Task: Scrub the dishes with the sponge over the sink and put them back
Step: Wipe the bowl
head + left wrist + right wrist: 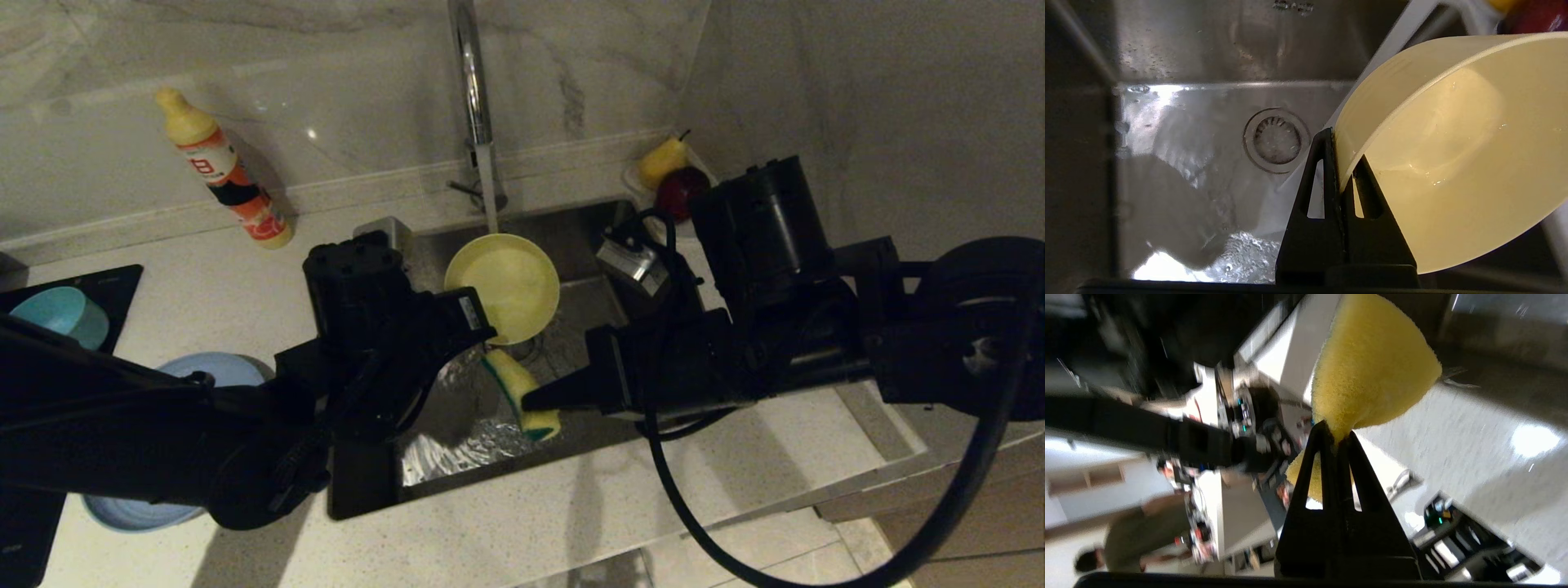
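Observation:
My left gripper (482, 325) (1342, 157) is shut on the rim of the yellow bowl (506, 286) (1453, 155), holding it tilted above the sink (457, 441) (1208, 122) under the faucet's water stream (487, 192). My right gripper (535, 402) (1337, 439) is shut on the yellow sponge (521, 394) (1372, 371) with its green layer, just below the bowl and apart from it. The teal bowl (61, 314) and the periwinkle plate (208, 369) rest on the counter at the left, the plate partly hidden by my left arm.
A chrome faucet (472, 90) rises behind the sink. An orange dish-soap bottle (224, 171) leans at the back left. A small dish with a pear (661, 159) and a red fruit (679, 189) sits at the sink's back right corner. The drain strainer (1276, 139) lies below.

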Robot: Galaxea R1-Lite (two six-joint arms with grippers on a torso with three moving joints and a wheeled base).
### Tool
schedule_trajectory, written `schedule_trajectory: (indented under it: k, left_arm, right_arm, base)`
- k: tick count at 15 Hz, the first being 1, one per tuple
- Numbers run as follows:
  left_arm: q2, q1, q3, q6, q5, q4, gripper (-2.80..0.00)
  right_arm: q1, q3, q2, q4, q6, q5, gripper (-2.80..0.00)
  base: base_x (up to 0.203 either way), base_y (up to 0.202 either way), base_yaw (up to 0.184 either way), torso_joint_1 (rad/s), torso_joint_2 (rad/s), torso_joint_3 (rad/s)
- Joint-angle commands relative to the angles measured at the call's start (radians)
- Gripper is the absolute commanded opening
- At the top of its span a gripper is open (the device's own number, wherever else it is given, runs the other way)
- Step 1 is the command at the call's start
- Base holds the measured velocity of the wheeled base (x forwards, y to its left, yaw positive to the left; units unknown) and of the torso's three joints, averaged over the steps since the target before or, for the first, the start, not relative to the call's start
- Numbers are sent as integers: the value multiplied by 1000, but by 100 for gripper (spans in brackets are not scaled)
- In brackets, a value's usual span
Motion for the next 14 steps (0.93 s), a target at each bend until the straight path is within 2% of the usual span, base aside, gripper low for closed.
schedule_trajectory:
  k: [1,6,9,12,14]
  left_arm:
    - [-6,-6,37,18,1,-39,-280]
    - [-19,-8,99,79,-3,-163,-280]
    - [-26,-8,131,81,-8,-195,-280]
    - [-59,-8,141,82,-62,-194,-280]
    - [-62,-8,127,85,-68,-189,-280]
  right_arm:
    - [-21,-40,23,0,11,3,-280]
    - [-30,-96,51,0,12,3,-280]
    - [-50,-133,78,0,12,3,-280]
    - [-67,-183,112,2,13,3,-280]
    - [-63,-196,118,1,30,3,-280]
  base:
    - [0,0,0,0,0,0]
    - [0,0,0,0,0,0]
    - [0,0,0,0,0,0]
    - [0,0,0,0,0,0]
    - [0,0,0,0,0,0]
